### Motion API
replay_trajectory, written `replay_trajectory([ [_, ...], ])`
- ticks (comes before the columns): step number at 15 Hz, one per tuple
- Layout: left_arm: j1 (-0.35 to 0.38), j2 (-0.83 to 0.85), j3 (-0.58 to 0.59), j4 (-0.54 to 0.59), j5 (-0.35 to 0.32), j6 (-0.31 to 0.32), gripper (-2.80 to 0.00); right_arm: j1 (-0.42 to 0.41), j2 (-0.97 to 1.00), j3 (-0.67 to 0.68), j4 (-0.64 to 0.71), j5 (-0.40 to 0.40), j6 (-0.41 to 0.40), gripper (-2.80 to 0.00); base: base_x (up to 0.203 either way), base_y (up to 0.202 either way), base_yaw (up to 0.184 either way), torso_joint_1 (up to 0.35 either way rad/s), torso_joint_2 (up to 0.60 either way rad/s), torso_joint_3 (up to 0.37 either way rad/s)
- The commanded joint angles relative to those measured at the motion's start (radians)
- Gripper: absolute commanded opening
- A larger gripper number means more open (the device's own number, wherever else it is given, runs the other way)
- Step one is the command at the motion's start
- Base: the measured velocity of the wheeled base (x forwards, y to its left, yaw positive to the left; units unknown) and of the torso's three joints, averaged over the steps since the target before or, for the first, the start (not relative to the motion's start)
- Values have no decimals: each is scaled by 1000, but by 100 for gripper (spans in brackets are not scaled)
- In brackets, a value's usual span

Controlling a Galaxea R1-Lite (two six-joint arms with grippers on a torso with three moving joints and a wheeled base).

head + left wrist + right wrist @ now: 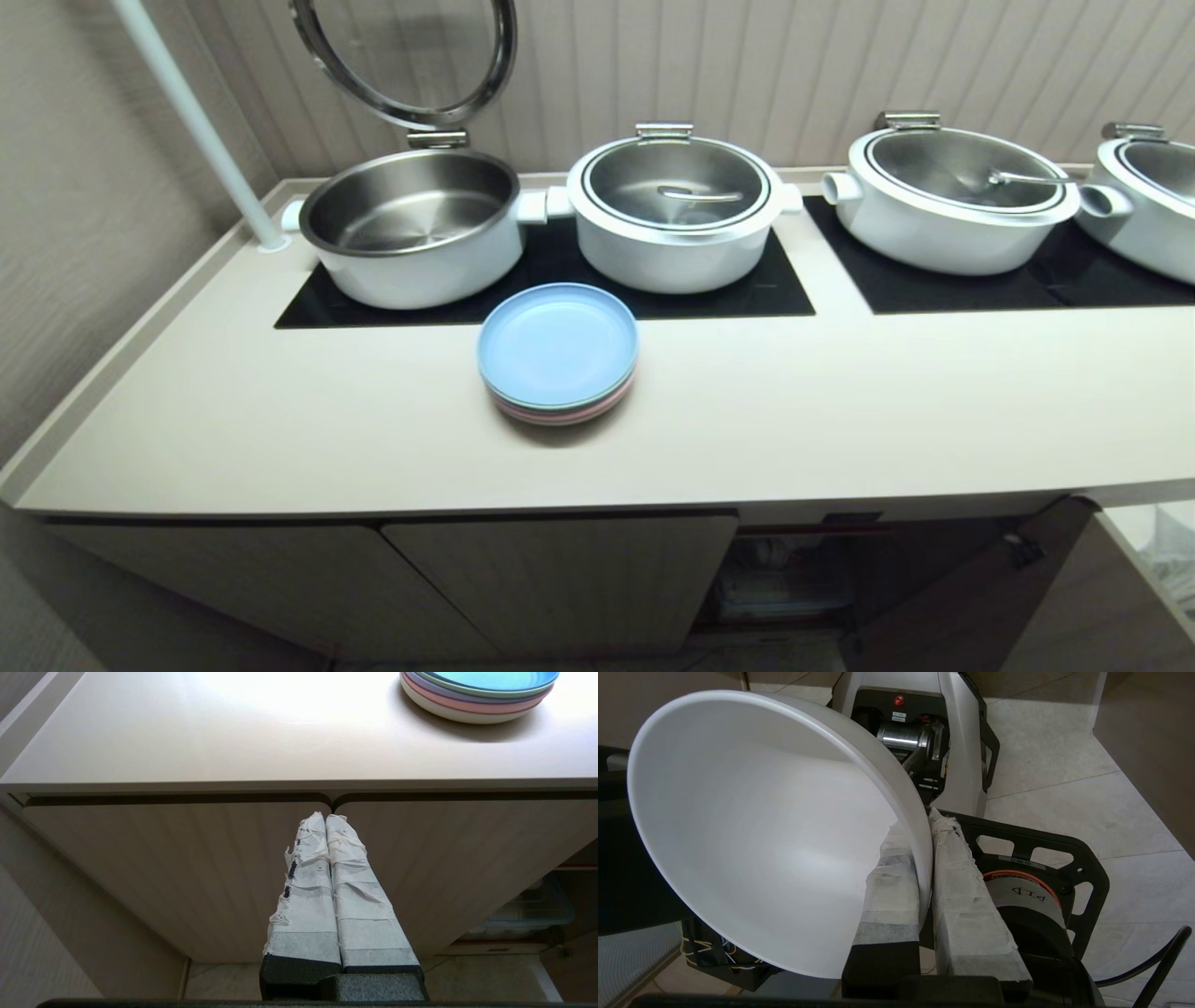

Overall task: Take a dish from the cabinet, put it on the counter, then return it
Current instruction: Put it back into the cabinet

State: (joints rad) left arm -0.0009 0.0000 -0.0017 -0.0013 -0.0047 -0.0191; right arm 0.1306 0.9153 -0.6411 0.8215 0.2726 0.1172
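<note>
Right wrist view: we've got the right gripper (924, 858) clamped on the smooth white dish (752, 830) rim over bare tiled floor (1064, 788), left gripper (325, 826) pressed closed facing ribbed beige cabinet (163, 868) doors below the counter (233, 732) edge.

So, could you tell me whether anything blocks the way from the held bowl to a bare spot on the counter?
Nothing visible does. The right gripper grips the white bowl by its rim; the counter is bare right of the stacked plates.
</note>
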Motion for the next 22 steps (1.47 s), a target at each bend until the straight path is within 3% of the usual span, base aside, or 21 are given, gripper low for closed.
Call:
replay_trajectory([
  [1, -1, 0, 0, 0, 0, -1, -280, 1, 5, 0, 4, 2, 1, -280, 0, 0, 0, -71, 178, 72],
  [22, 0, 0, 0, 0, 0, -1, -280, -15, 11, -22, 15, 2, -1, -280, 0, 0, 0, -116, 252, 132],
])
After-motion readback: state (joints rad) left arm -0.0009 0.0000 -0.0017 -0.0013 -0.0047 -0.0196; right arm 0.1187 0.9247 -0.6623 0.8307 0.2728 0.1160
